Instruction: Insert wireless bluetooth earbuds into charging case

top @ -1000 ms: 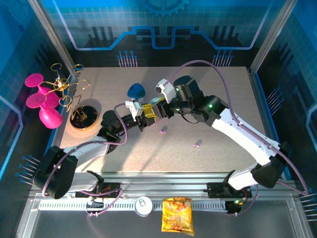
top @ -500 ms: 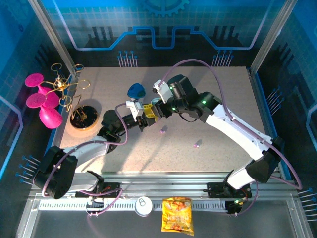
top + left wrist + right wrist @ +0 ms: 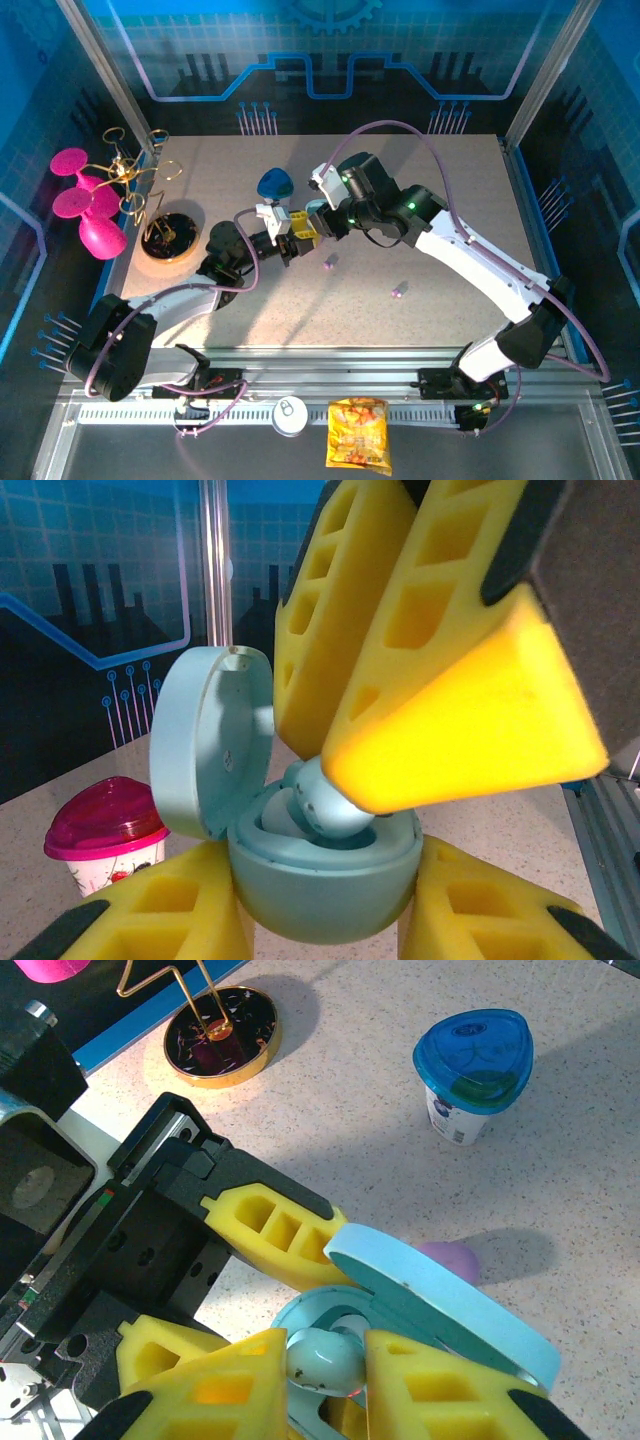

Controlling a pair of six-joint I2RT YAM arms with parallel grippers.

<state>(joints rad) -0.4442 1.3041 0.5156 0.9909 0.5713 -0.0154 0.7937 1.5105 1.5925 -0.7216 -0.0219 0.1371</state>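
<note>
My left gripper [image 3: 288,240] is shut on the base of a light blue charging case [image 3: 320,885], whose lid [image 3: 205,740] stands open. My right gripper [image 3: 325,1370] is partly open around a light blue earbud [image 3: 325,1358] in the case's open well, its yellow fingers [image 3: 470,710] right above the case. The earbud [image 3: 335,805] rests partly inside the well, beside a white inner part. Two lilac earbuds [image 3: 329,263] [image 3: 398,292] lie loose on the table. A lilac thing [image 3: 450,1258] shows behind the lid [image 3: 440,1305].
A blue-lidded cup [image 3: 274,184] stands just behind the grippers, and a magenta-lidded cup [image 3: 103,830] sits behind and to the right of the case. A gold wire stand on a dark round base [image 3: 170,235] is at the table's left. A snack bag [image 3: 358,433] lies past the near rail.
The right arm has shifted a little left toward the left gripper, and its jaws have narrowed around the earbud. The left arm has held still with the case.
</note>
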